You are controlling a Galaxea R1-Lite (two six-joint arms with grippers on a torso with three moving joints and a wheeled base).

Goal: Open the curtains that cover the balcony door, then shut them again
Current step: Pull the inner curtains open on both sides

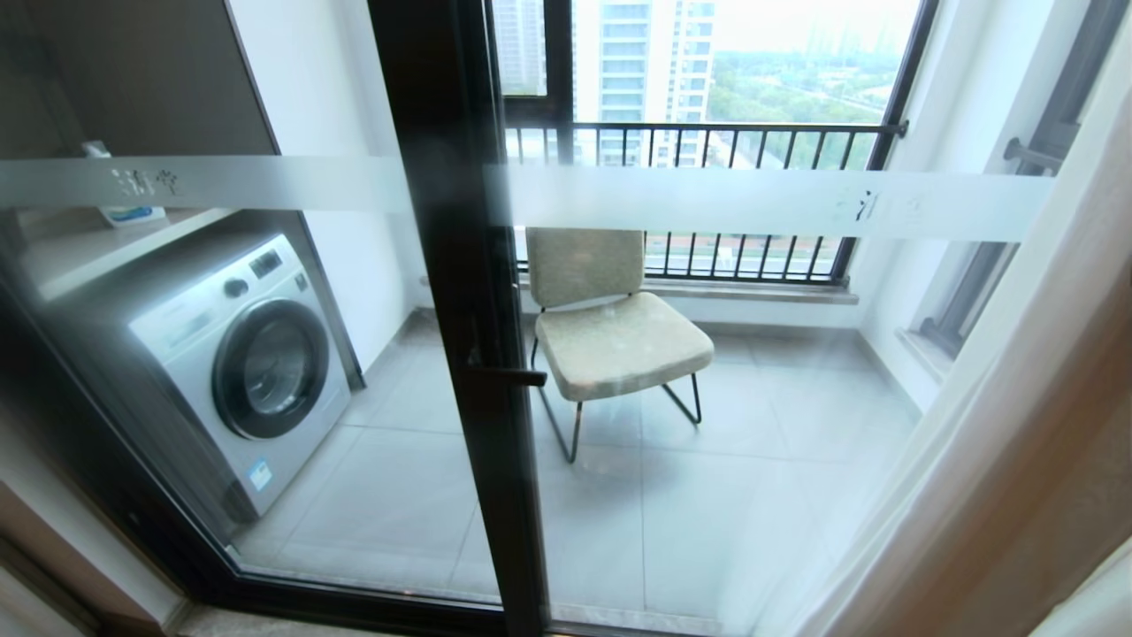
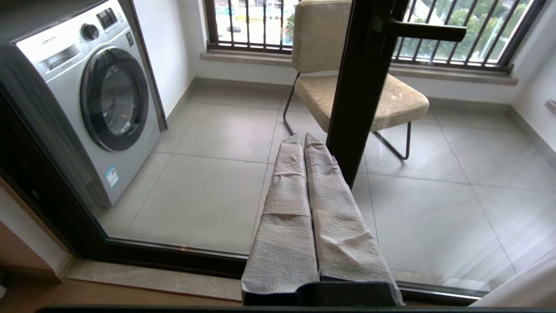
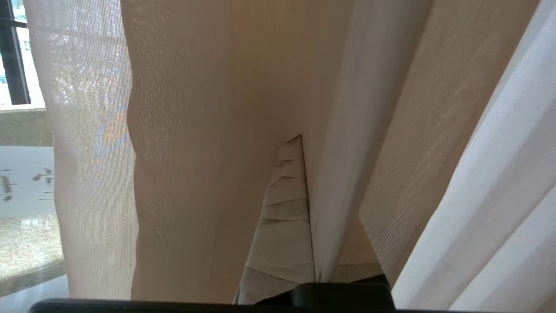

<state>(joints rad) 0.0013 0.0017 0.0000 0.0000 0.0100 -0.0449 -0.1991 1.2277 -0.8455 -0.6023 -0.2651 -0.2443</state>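
Head and left wrist views share the balcony door (image 1: 460, 354); right wrist view hugs the curtains (image 3: 195, 152)

R gripper (image 3: 304, 143) half hidden by curtains (image 3: 195, 152)

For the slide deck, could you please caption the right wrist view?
Right gripper shut on a fold of the curtains, beside the balcony door.
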